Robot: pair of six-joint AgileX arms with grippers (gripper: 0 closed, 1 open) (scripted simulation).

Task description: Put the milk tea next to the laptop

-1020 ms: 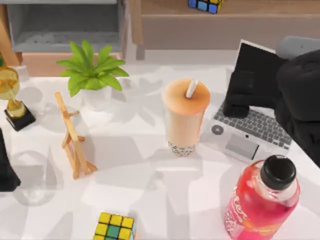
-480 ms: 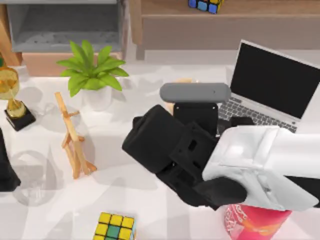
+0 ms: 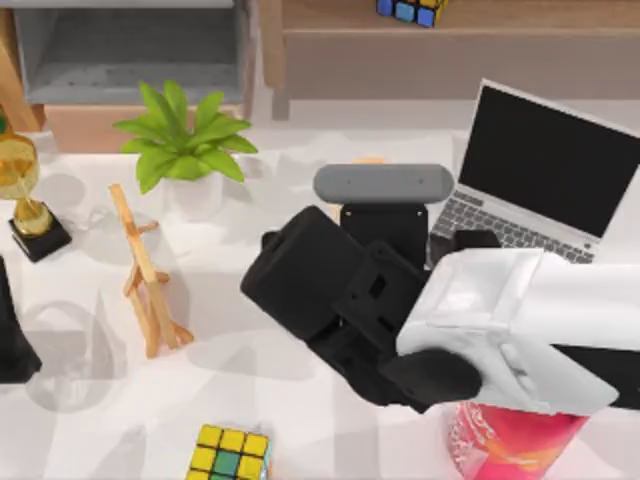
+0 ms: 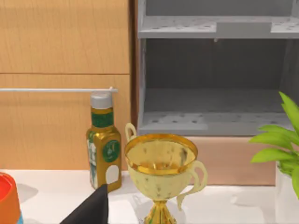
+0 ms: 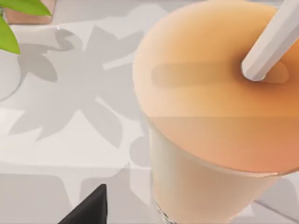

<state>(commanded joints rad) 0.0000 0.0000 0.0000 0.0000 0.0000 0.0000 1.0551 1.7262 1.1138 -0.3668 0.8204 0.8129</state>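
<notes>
The milk tea stands close under my right wrist: a clear cup of peach-orange drink with a flat orange lid and a white straw. From above, my right arm covers nearly all of the cup. My right gripper hovers over the cup, open, with one dark fingertip beside it and nothing held. The laptop stands open just right of the cup, with a black screen and grey keys. My left gripper is parked at the table's left edge.
A pink-red bottle stands at the front right under my right arm. A potted plant, a wooden easel, a gold trophy and a colour cube sit on the left half. A green bottle stands behind the trophy.
My right arm swung from over the laptop to above the milk tea, then edged slightly left. The cup and laptop have stayed put, and the left arm is still.
</notes>
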